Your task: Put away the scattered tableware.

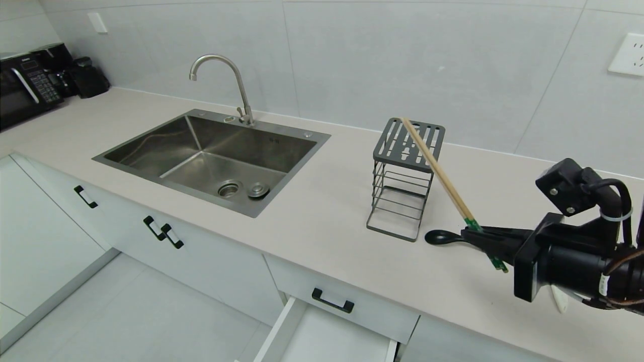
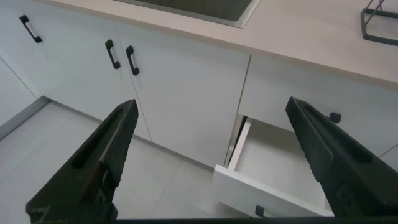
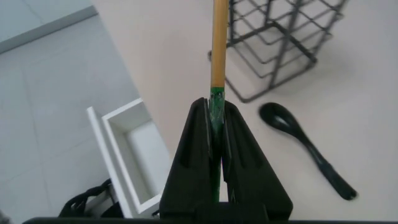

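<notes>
Right gripper, lower right, clamps the green-tipped wooden chopsticks by their end, so they might swivel and miss the dark wire rack. Left gripper is wide open, empty.

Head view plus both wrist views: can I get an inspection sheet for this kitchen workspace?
Surface: beige countertop with inset sink.
Job's things: chopsticks held tilted, upper end at the wire rack's slotted top; black spoon lying beside the rack.
Clutter: white piece under the right arm, unidentifiable.
Grippers: right claw shut on the chopsticks' green end; left claw open, facing the cabinet fronts.
Cables: black cable, zip-tied, on the right wrist.
Surroundings: faucet, microwave, wall socket, open drawer.
</notes>
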You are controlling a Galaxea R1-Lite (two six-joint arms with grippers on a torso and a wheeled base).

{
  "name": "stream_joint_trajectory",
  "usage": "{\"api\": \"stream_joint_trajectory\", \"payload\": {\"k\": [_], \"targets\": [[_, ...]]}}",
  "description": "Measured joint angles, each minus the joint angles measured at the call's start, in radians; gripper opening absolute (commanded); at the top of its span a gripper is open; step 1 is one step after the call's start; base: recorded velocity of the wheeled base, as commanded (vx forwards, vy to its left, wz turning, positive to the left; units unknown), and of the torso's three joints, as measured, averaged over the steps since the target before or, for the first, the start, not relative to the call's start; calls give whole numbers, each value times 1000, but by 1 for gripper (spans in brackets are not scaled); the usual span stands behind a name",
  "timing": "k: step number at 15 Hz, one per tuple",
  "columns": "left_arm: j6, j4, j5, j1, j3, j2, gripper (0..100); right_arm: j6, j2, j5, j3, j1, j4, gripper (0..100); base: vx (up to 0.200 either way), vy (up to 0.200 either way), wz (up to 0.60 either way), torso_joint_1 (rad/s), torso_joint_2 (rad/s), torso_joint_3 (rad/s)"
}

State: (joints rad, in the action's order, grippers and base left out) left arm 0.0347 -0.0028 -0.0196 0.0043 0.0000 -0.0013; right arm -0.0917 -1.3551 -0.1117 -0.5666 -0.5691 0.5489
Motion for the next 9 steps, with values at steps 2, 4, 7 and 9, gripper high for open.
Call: {"api": "stream_joint_trajectory", "payload": {"k": [2, 4, 7, 9], "targets": [[0, 0, 0, 0, 0, 0, 100, 0, 0, -25, 7, -51, 0, 0, 0, 0, 0, 0, 0, 0], [0, 0, 0, 0, 0, 0, 100, -2, 0, -91, 28, -83, 0, 0, 0, 0, 0, 0, 0, 0], [0, 0, 0, 0, 0, 0, 100, -4, -3, -129, 63, -129, 0, 0, 0, 0, 0, 0, 0, 0], [0, 0, 0, 0, 0, 0, 100, -30, -20, -141, 90, -191, 0, 0, 0, 0, 0, 0, 0, 0]]}}
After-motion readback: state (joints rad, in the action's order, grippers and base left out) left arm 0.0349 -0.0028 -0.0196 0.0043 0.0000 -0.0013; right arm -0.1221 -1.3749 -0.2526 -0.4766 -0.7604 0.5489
